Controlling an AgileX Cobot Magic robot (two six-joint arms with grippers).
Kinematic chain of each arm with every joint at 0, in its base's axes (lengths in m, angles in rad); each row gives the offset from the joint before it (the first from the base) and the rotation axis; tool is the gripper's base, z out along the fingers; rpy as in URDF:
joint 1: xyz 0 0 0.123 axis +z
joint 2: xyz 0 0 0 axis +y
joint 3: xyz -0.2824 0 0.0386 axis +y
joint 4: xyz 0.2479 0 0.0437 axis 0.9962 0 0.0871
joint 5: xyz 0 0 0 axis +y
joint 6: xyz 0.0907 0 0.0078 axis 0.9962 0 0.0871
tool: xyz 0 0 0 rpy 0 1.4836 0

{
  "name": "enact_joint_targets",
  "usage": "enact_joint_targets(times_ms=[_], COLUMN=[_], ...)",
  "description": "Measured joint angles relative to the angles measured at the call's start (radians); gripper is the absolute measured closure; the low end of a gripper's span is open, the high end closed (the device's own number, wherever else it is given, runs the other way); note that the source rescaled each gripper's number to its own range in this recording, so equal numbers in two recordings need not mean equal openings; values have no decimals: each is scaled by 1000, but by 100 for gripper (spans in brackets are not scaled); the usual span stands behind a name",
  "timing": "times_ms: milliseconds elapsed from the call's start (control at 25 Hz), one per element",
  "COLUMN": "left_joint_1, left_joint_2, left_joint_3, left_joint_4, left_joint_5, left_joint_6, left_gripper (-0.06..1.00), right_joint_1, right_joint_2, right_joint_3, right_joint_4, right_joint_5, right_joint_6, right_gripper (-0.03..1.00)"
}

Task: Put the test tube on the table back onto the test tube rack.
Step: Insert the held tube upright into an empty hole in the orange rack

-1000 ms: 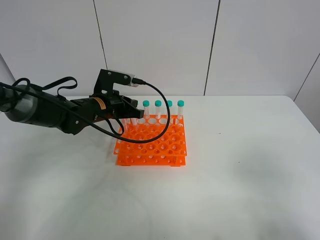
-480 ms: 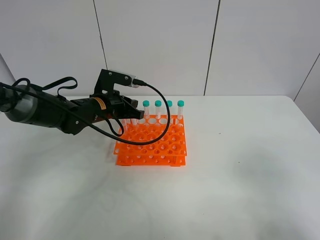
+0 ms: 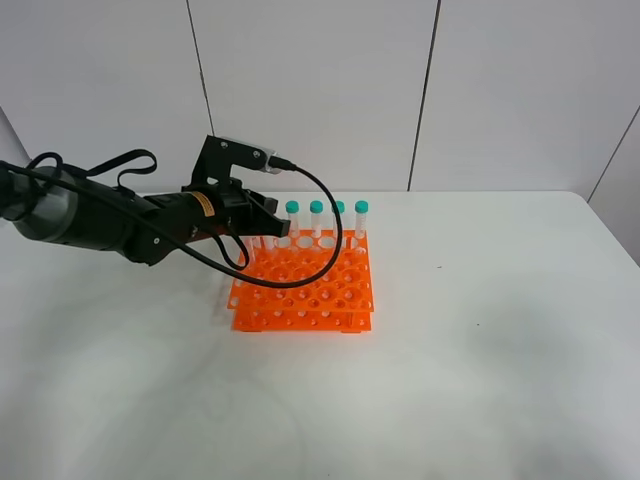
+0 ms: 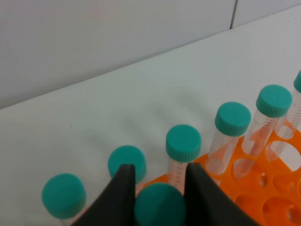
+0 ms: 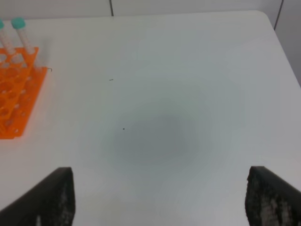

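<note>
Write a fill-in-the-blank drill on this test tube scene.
1. The rack is coloured ____.
2. The left gripper is shut on a tube at its ____.
3. The right gripper hangs ____ above bare table.
4. In the high view, ____ capped tubes stand in the back row, right of the left gripper.
Missing words: orange; cap; open; four.

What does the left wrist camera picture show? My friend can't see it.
The left gripper pinches a test tube by its teal cap, right by the orange test tube rack. Other teal-capped tubes stand in a row behind it, with the white table beyond.
</note>
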Motion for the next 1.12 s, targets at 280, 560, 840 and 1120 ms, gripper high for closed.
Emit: enact_joint_targets(times_ms=[280, 560, 840, 1120], left_joint_1=[0, 0, 0, 0], left_joint_2=[34, 34, 34, 47], left_joint_3=[-1, -1, -2, -23], left_joint_4=[0, 1, 22, 26], left_joint_5=[2, 2, 2, 37], left_joint_6=[0, 0, 0, 0], left_gripper=[94, 94, 94, 94], right_joint_1=[0, 0, 0, 0], right_joint_2=[0, 0, 0, 0], right_joint_3=[0, 0, 0, 0], right_joint_4=[0, 0, 0, 0], right_joint_5=[0, 0, 0, 0], right_joint_6=[0, 0, 0, 0], right_gripper=[9, 9, 9, 9])
